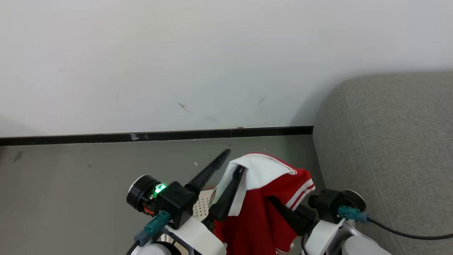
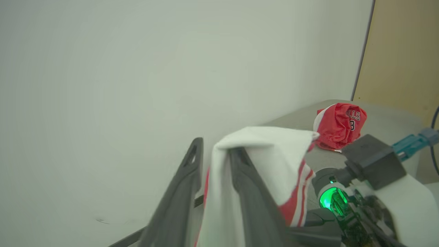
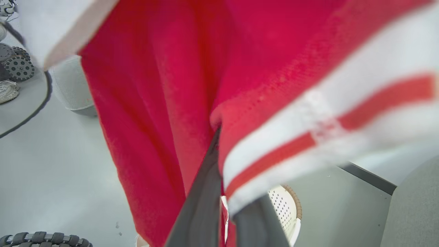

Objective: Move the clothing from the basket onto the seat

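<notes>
The red clothing (image 1: 262, 216) with its white panel hangs in the air between my two grippers, above the basket. My left gripper (image 1: 233, 161) is open, and the white panel (image 2: 267, 154) lies draped over its right finger. One left finger sticks out bare. My right gripper (image 1: 283, 209) is shut on the clothing, its dark fingers (image 3: 202, 206) buried in the red folds and striped trim (image 3: 329, 130). A small part of the cream perforated basket (image 1: 201, 207) shows below the cloth, and its brown rim (image 3: 297, 206) shows too. The grey sofa (image 1: 389, 148) stands to the right.
A second red garment (image 2: 339, 125) lies on the grey sofa top (image 2: 387, 118). A white wall with a black baseboard (image 1: 159, 136) runs behind over grey floor (image 1: 70, 198). A black tyre (image 3: 41, 238) and a round base (image 3: 20, 103) sit on the floor. A cable (image 1: 407, 233) trails over the sofa.
</notes>
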{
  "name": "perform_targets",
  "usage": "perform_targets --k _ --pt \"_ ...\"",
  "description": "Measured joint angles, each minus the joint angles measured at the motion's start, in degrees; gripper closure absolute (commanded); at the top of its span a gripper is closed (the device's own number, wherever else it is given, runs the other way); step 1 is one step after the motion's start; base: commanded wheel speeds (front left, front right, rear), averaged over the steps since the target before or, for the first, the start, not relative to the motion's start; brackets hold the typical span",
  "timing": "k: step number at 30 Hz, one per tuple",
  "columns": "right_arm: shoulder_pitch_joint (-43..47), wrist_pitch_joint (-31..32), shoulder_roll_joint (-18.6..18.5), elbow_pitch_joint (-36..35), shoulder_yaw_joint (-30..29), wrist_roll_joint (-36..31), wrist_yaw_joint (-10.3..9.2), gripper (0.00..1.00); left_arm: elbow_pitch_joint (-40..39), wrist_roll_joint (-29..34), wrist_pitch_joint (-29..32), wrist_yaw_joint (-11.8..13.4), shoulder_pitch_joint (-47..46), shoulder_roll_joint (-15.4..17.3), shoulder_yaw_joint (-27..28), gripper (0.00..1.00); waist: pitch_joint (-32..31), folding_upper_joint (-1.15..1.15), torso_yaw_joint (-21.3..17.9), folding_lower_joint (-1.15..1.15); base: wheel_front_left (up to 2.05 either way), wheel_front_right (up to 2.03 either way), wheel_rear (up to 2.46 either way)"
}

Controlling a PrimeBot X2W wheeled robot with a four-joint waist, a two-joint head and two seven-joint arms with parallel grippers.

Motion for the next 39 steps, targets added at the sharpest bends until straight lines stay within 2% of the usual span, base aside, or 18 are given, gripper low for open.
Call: perform_targets --k 15,27,39 --pt "-1.1 0.0 -1.1 -0.2 -0.7 1.4 0.0 1.0 0.3 0.2 -0.5 0.6 0.0 0.3 0.7 0.0 0.5 0.0 -1.5 0.0 0.0 0.0 0.0" --pt "-1.2 0.0 -1.9 -1.5 -2.2 1.4 0.0 1.0 1.5 0.6 -1.3 0.5 2.1 0.6 -0.8 0.0 0.3 0.0 -2.9 0.0 0.0 0.0 0.0" --pt "-1.1 0.0 -3.2 -3.3 -6.7 1.4 0.0 1.0 1.8 0.6 -2.2 0.3 2.4 0.7 -1.2 0.0 0.1 0.0 -5.6 0.0 0.0 0.0 0.0"
